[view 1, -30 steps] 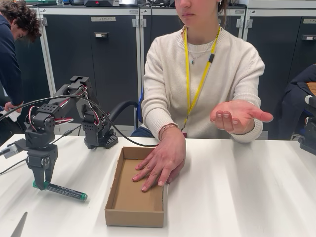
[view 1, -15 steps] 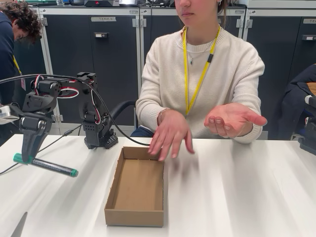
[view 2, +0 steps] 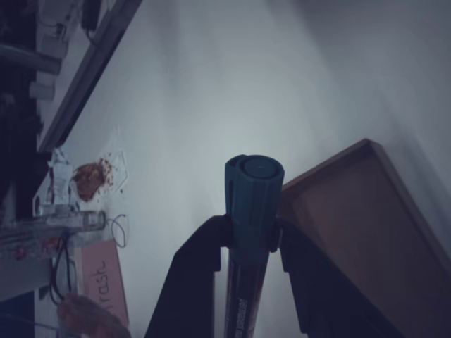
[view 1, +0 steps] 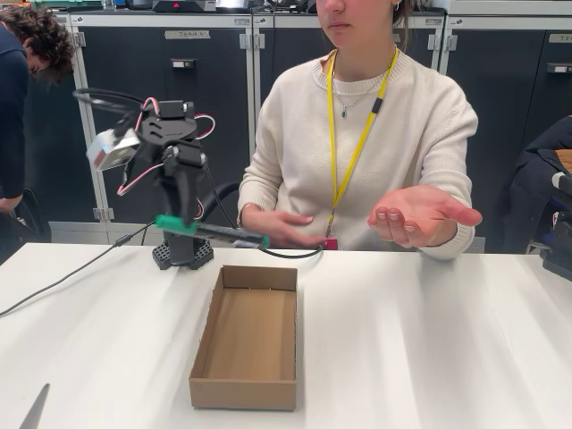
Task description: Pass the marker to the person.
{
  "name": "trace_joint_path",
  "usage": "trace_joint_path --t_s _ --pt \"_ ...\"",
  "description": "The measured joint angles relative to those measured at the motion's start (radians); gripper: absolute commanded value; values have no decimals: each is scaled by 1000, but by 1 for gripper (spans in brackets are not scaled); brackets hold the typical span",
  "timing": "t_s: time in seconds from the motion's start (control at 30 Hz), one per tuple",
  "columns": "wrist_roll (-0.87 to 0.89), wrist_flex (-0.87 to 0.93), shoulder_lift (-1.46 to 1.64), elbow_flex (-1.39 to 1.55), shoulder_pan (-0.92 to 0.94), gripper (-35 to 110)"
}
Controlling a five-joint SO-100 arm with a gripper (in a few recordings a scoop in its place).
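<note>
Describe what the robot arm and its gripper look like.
The arm is built of black printed segments, with red, white and black wires looping round its joints and a silver-grey camera module on its left side in the fixed view. The gripper has two dark, smooth, angular fingers.

From the wrist camera I see my pincer [view 2: 251, 243] clamped on the marker [view 2: 248, 232], one dark finger on each side just below its teal-green cap, which points toward the lens. Beneath it lies the pale table [view 2: 211, 91]. An open cardboard box [view 2: 366, 232] sits at lower right. At far left, a pink paper [view 2: 106, 282] with handwriting.
</note>
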Motion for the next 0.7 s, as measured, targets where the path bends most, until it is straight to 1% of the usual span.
trace_joint_path --t_s 0.3,0.4,0.53,0.7 --pt "-127 8 87 0 -221 -5" --pt "-155 -21 133 32 -270 -5" --pt "-199 -152 150 107 -322 -5" --pt "-252 -407 140 172 -308 -5"
